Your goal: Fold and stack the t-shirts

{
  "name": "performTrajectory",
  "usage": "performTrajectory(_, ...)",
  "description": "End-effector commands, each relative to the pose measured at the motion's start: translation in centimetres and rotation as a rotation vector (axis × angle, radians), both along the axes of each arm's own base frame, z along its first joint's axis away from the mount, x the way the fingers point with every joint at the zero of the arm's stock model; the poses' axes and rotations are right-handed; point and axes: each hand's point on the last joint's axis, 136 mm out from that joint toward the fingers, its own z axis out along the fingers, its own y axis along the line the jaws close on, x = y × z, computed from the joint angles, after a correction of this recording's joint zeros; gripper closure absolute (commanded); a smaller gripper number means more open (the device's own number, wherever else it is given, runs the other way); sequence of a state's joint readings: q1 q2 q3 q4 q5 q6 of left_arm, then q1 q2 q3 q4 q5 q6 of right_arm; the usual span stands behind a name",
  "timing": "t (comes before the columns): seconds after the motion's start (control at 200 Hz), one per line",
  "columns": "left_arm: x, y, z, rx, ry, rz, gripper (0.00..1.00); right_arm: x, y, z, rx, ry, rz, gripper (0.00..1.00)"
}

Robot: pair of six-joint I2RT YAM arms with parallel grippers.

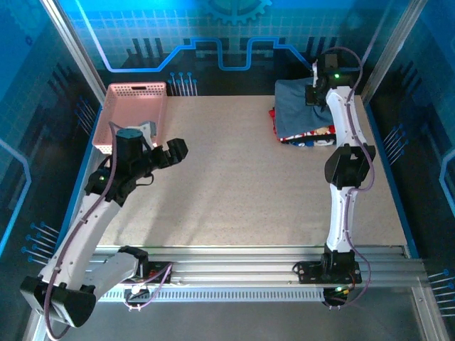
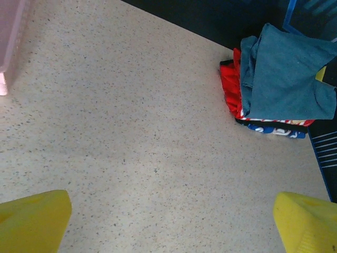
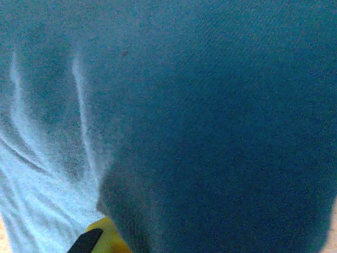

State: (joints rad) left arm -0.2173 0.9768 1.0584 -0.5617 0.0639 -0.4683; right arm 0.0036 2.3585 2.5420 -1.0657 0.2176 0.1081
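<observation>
Here, my left gripper [image 1: 173,151] hung spread wide just right of the pink basket [image 1: 135,89]. Far right of the basket, my right gripper [image 1: 315,98], closed tight, sat against the slate-blue shirt [image 1: 293,106] topping the folded shirts [image 1: 309,137]; whether it pinched cloth, I couldn't tell.

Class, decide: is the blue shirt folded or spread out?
Folded: the blue shirt lies as a compact bundle atop the red shirt.
</observation>
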Motion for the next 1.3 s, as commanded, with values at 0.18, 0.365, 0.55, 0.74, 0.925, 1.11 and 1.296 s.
performTrajectory(0.18,-2.7,1.6,0.4,0.075,0.047,0.014,0.01,2.8,-6.7,-1.8,0.055,-0.075,-0.173,0.26)
performTrajectory(0.365,-3.9,1.8,1.0,0.032,0.035,0.031,0.01,-1.5,-6.8,-2.0,0.080,0.024,-0.200,0.18)
performTrajectory(0.55,-4.8,1.9,0.0,-0.018,0.035,0.063,0.01,-7.9,-7.0,0.0,0.212,-0.093,-0.244,0.00)
performTrajectory(0.74,-5.0,3.0,-3.6,0.012,0.068,0.121,0.01,-16.9,-5.5,0.6,0.305,-0.144,-0.217,0.00)
performTrajectory(0.925,-3.8,5.9,-7.9,0.137,0.058,0.250,0.01,-25.6,-0.2,-1.6,0.438,-0.192,-0.150,0.00)
performTrajectory(1.11,-1.6,9.1,-10.2,0.330,-0.093,0.357,0.01,-27.5,2.6,-7.0,0.445,-0.168,-0.081,0.00)
performTrajectory(1.296,0.1,10.3,-10.6,0.505,-0.291,0.365,0.01,-24.8,2.9,-6.0,0.251,-0.399,0.017,0.00)
